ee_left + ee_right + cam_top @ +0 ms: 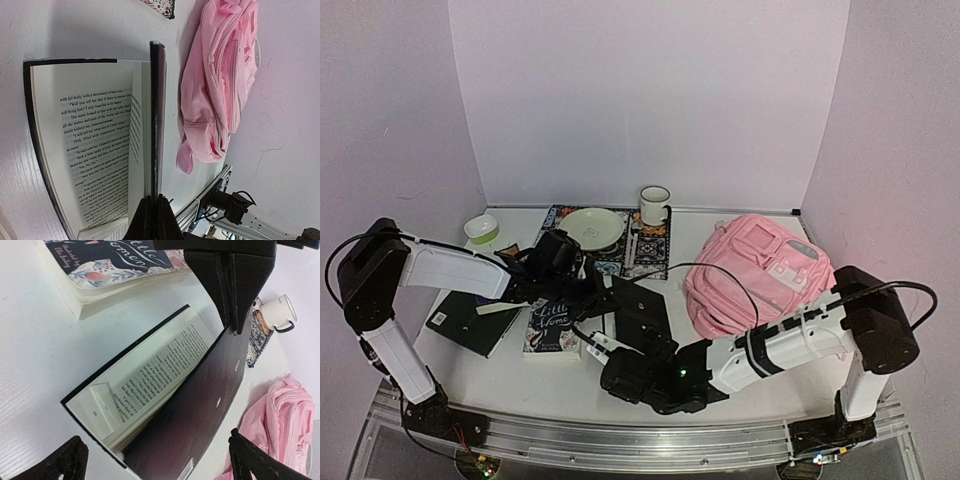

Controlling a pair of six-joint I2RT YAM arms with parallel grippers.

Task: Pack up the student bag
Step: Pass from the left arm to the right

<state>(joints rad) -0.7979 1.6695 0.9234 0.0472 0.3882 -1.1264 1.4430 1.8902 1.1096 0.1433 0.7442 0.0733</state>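
Note:
The pink student bag (755, 272) lies on the right of the table, closed side up; it also shows in the left wrist view (220, 85) and the right wrist view (280, 425). A black book (642, 318) lies open at centre. My left gripper (607, 296) is shut on its raised black cover (157, 115), fingertips pinched together (152, 200), with printed pages (95, 150) showing beside it. My right gripper (620, 365) is open and empty, its fingers (70, 460) spread either side of the book's near end (165, 405).
A "Little Women" book (552, 326) and a dark book (470, 322) lie left of centre. A plate (592, 228) on a patterned mat, a white mug (654, 205) and a green bowl (482, 230) stand at the back. White walls enclose the table.

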